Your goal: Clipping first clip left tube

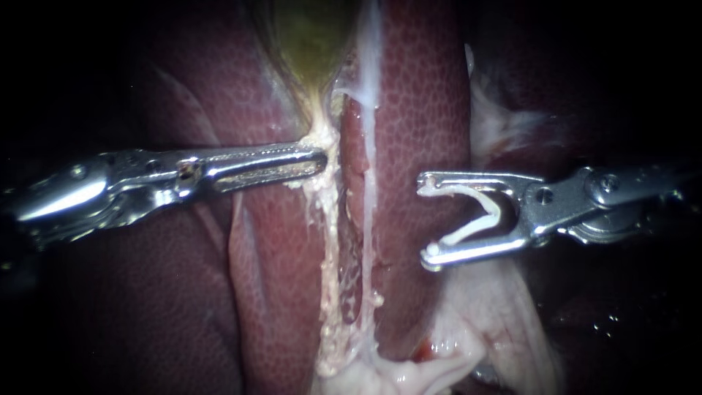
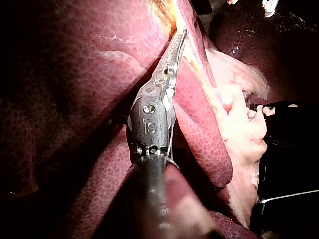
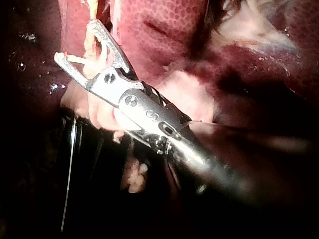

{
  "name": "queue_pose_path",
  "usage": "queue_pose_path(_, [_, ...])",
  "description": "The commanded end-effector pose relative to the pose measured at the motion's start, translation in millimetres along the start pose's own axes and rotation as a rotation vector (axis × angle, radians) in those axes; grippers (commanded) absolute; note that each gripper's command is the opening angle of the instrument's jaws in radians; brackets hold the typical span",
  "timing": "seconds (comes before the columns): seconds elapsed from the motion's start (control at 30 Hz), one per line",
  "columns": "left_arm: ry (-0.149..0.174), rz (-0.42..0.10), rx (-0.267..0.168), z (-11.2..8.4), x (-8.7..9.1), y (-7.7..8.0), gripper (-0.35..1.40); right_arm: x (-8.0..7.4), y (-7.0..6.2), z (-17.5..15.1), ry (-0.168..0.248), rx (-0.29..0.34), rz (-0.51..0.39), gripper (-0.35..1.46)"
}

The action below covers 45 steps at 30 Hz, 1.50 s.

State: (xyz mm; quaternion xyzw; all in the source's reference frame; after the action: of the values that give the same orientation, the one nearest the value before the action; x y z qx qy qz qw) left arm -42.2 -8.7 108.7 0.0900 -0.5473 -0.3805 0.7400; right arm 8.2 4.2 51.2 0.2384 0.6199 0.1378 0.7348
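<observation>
Left tube (image 1: 328, 249) bears no clip yet, so the clipping is all still to do, by my reading: the load is ready but not brought across. On my right instrument (image 1: 424, 221) the jaws stand wide apart with the open white clip (image 1: 472, 230) seated between them, touching both, hanging over the liver (image 1: 424, 95) and well short of the tube, with the thinner pale strand (image 1: 369, 219) lying between. On my left instrument (image 1: 319, 159) the jaws lie nearly flat together, pinching, as far as I can see, the pale tissue (image 1: 322, 139) where the gallbladder (image 1: 311, 36) narrows into that tube
</observation>
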Motion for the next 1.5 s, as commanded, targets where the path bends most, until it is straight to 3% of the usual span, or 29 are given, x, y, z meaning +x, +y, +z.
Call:
queue_pose_path(0.03, [0.000,0.000,0.000,0.0,0.0,0.0,-0.35,0.0,0.0,0.0,0.000,0.000,0.000,0.60])
queue_pose_path(0.37, [0.001,-0.004,0.003,-0.6,-0.9,-0.1,-0.35,0.0,0.0,0.0,0.000,0.000,0.000,0.60])
queue_pose_path(0.5, [0.005,-0.016,0.015,-2.1,-3.2,0.1,-0.35,0.0,0.0,0.1,0.000,-0.001,0.000,0.60])
queue_pose_path(0.73, [-0.039,-0.034,-0.006,-5.9,-7.7,1.0,-0.35,0.0,0.0,0.1,0.000,-0.001,0.000,0.60])
queue_pose_path(1.0, [-0.073,-0.031,-0.022,-9.1,-10.8,0.9,-0.35,0.0,0.1,0.2,0.000,-0.001,0.000,0.60])
queue_pose_path(1.5, [-0.077,-0.029,-0.033,-9.3,-10.4,0.4,-0.35,-0.2,0.1,1.0,0.000,-0.005,-0.001,0.60])
